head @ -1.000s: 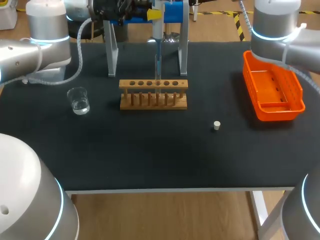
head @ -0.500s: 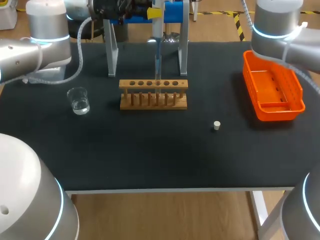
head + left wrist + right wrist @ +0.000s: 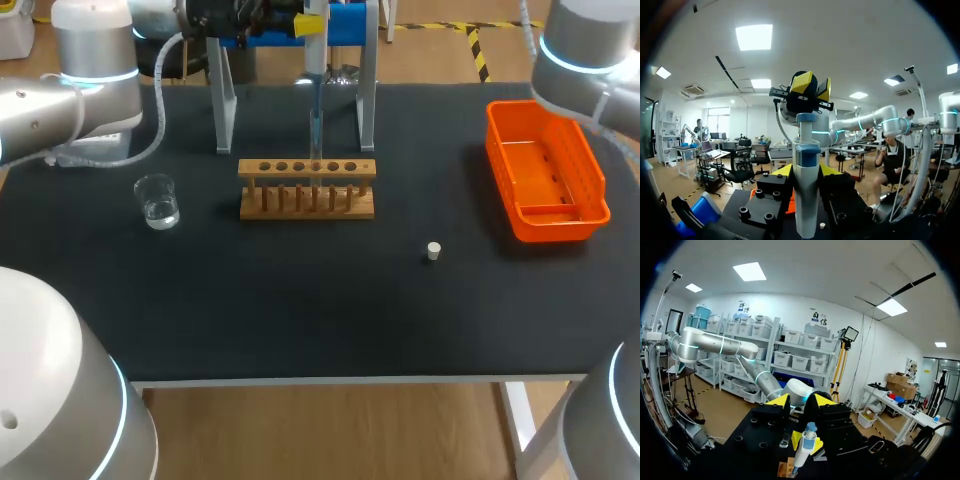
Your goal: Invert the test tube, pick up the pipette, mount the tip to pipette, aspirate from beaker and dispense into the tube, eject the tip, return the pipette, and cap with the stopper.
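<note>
My left tool [image 3: 805,171] is clamped on the pipette [image 3: 805,200], with one yellow tip on each side of its body. In the head view the pipette hangs upright toward the back of the tabletop [image 3: 300,310]. Its fine end sits just above a hole near the middle of the wooden rack [image 3: 307,188]. I cannot make out the tube itself in that hole.

I judge this to be the dispense step. To do it well, I would hold the pipette plumb and centre its end on the hole before lowering. I would then descend slowly so the end does not catch the rack's top bar.

My right tool [image 3: 801,401] is just starting to open and empty, well apart from the rack. The stopper [image 3: 433,251] lies alone between the rack and the orange tray [image 3: 546,215]. The beaker [image 3: 157,201] stands off the rack's other end. Neither looks to be in the way.
</note>
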Available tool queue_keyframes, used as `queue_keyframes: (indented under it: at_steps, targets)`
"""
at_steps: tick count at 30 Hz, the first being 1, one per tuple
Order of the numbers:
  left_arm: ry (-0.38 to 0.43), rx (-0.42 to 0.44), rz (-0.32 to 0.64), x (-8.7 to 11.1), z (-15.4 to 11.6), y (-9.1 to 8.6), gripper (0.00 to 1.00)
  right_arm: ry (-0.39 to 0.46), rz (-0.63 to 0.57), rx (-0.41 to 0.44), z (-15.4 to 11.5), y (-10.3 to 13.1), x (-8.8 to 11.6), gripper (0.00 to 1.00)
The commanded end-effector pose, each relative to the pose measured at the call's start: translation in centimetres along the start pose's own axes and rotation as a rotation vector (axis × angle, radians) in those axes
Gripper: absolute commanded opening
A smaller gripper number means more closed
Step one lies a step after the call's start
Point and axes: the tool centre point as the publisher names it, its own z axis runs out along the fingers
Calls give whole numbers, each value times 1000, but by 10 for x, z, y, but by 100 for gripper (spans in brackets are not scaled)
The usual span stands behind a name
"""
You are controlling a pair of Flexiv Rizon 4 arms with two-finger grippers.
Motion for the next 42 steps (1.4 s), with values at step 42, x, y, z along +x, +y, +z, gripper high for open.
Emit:
queue_keyframes:
  at_steps: [42]
  targets:
    - [5, -1, 0, -2, -1, 0, 0, -26, 117, 207, -7, -276, 34, 100]
